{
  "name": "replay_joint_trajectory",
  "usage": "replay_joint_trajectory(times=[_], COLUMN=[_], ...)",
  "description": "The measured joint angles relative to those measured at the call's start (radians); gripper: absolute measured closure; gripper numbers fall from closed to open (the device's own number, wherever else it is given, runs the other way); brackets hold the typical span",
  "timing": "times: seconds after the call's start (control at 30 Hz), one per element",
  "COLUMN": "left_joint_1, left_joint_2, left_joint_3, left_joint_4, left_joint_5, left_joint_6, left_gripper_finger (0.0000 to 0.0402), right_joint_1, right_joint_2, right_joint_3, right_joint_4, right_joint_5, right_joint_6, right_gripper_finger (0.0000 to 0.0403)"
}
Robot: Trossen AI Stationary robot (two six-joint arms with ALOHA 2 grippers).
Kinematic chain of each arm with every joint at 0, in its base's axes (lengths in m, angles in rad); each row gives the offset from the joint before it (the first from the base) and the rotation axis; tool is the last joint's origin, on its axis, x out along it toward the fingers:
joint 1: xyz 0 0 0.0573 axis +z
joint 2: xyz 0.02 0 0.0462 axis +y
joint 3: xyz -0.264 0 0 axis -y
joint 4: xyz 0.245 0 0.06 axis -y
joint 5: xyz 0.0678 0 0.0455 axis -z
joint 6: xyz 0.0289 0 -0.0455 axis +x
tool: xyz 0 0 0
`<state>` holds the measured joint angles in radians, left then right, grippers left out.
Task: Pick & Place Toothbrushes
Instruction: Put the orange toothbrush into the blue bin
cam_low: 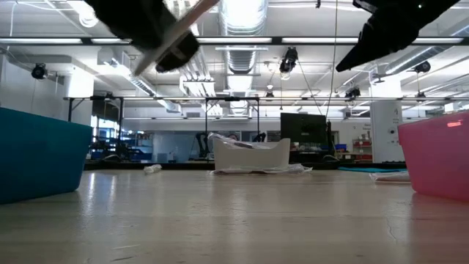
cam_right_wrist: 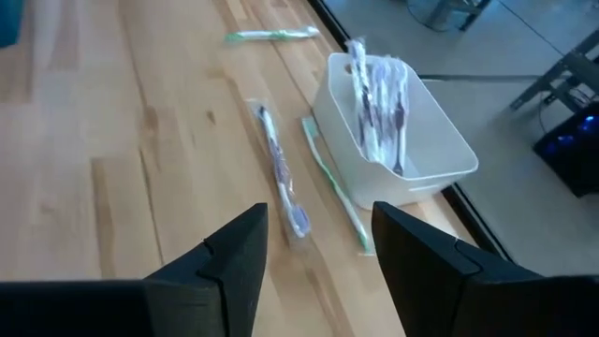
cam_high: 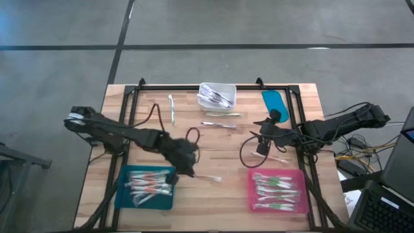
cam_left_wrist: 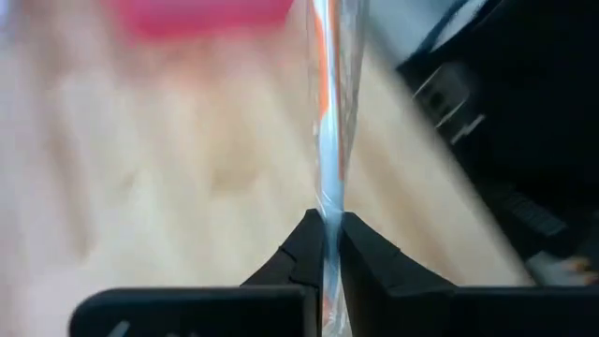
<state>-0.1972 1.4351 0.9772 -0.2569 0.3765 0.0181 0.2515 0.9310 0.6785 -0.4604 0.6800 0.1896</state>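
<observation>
While my left claw (cam_high: 192,169) pinches one wrapped toothbrush (cam_high: 208,177) by its end beside the teal tray (cam_high: 123,196), it could swing or slip out; my right claw (cam_right_wrist: 318,245) gapes empty.

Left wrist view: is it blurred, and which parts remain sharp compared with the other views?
Left wrist view: table and pink tray are smeared; only the left gripper on its toothbrush is fairly crisp. Right wrist view: sharp, white bin clear. Low view: arms are dark silhouettes against ceiling lights.
</observation>
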Motion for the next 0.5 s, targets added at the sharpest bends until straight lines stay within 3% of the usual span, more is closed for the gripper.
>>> replay_joint_trajectory(times=[0.1, 0.2, 0.5], left_joint_1=[-0.088, -0.182, -0.381], left_joint_2=[-0.048, -0.073, -0.079], left_joint_3=[0.059, 0.112, 0.284], left_joint_4=[-0.225, -0.362, -0.716], left_joint_5=[-0.22, -0.364, -0.578], left_joint_6=[-0.021, -0.089, -0.487], left_gripper_finger=[0.0381, 0.0379, 0.0378], right_joint_1=[-0.025, -0.05, -0.088], right_joint_2=[0.002, 0.007, 0.038], right_joint_3=[-0.001, -0.001, -0.007], right_joint_4=[0.003, 0.007, 0.029], right_joint_5=[0.0, 0.001, 0.0], right_joint_6=[-0.005, -0.005, -0.006], right_gripper_finger=[0.0218, 0.0213, 0.0202])
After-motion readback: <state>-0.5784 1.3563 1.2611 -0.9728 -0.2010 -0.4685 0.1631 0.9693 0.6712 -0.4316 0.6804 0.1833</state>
